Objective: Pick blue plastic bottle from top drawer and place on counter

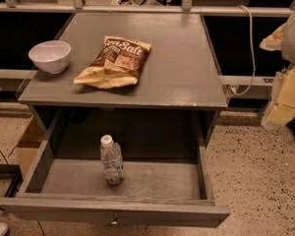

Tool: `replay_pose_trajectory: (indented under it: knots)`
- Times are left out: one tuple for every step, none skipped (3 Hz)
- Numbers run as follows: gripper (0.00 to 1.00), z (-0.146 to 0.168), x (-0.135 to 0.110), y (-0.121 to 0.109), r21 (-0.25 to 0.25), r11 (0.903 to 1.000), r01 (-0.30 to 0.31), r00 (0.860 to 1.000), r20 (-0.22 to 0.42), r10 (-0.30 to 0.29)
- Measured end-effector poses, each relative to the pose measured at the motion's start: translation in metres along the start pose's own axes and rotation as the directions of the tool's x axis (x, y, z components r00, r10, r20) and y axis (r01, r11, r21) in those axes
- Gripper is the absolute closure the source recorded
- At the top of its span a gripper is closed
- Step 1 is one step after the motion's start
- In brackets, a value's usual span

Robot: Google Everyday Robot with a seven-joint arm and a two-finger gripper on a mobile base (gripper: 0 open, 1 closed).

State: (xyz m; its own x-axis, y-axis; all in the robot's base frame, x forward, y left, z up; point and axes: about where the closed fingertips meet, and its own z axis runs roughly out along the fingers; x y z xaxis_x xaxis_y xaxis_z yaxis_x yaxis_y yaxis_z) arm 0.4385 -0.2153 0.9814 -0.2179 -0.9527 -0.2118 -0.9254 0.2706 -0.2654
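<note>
Hanging at three o'clock, right of the counter (pixel 177 68), on an arm sloping down from two o'clock: gripper (pixel 285 100), open and empty. Standing upright at six o'clock inside the open top drawer (pixel 113 213): blue plastic bottle (pixel 111 161).

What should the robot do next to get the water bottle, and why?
Probably swing the gripper left and down toward the open top drawer. The gripper hangs far off at the right edge, beside the counter, while the blue plastic bottle stands upright in the drawer, cap up, with nothing touching it.
</note>
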Motion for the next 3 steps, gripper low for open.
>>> replay_pose_trajectory:
  knots:
    - [0.0,0.001,0.0,0.001,-0.002,1.0,0.0,1.0,0.006,0.0]
    - [0.0,0.01,-0.004,0.007,-0.028,0.9996,0.003,0.998,0.061,-0.002]
    - [0.0,0.036,-0.005,0.01,-0.079,0.9968,0.008,0.993,0.115,0.001]
